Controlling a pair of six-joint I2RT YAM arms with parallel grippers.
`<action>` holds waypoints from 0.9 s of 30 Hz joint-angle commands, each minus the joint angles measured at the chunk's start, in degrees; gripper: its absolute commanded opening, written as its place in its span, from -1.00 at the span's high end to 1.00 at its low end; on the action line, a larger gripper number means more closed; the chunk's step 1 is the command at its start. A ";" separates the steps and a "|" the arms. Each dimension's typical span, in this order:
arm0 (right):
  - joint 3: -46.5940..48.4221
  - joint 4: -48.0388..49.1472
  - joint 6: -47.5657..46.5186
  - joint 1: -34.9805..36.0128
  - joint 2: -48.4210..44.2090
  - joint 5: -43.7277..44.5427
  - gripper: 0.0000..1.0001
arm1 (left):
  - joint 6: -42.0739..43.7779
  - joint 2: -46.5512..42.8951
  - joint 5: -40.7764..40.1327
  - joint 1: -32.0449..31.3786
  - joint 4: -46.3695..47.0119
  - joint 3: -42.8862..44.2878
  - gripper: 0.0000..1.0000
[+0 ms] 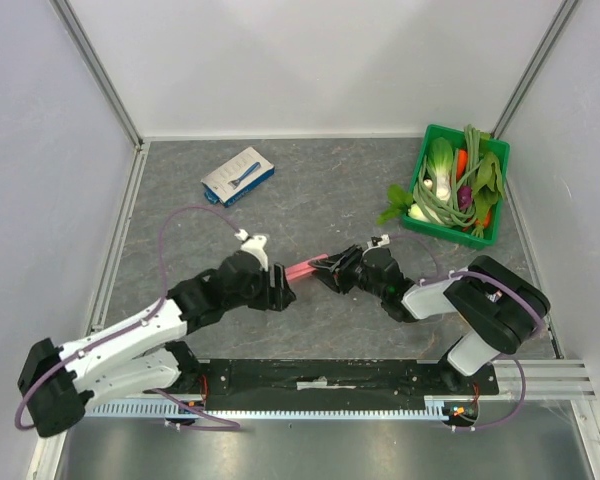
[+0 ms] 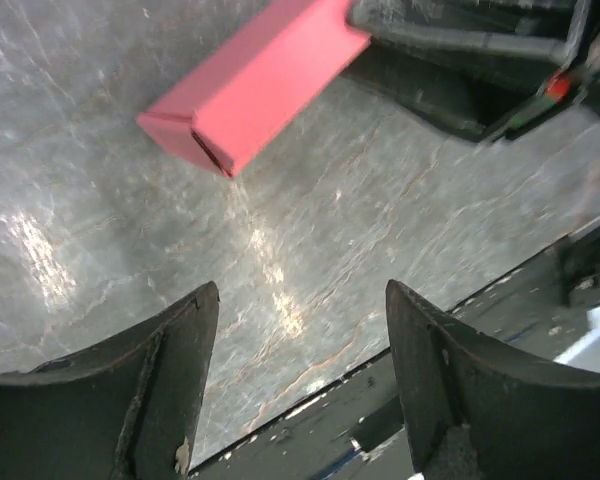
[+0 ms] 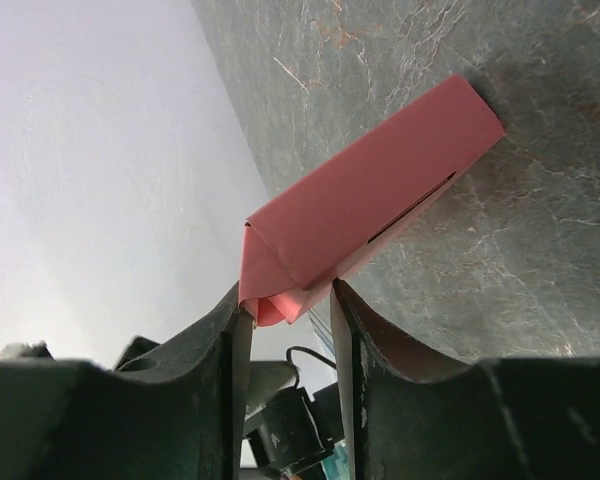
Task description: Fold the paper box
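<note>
While the grey, veined surface (image 1: 320, 200) takes up most of the overhead view, the two arms reach in from its near edge and meet around its middle. The left arm (image 1: 130, 345) stretches up and to the right. The right arm (image 1: 480, 300) bends back toward the left.

A green basket (image 1: 450, 236) of vegetables sits in the far right corner. A white-and-blue box (image 1: 238, 176) lies flat at the far left of centre. Both are well apart from the arms.

The paper box (image 1: 305, 268) is between the two arm tips, folded into a long, narrow pink-red sleeve. The right claw (image 3: 290, 300) pinches one end of it, with a finger pressed against each side of the folded corner. From there the paper box slants away over the surface. Whether its free end touches the surface cannot be told.

The left claw (image 2: 300, 300) is spread wide with only bare surface between its fingers. It is near the free end of the paper box but not touching it.
</note>
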 commanded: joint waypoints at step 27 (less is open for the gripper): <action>25.57 -53.90 -50.58 1.46 1.16 7.30 -0.01 | 13.59 30.29 12.50 27.41 3.07 22.43 0.01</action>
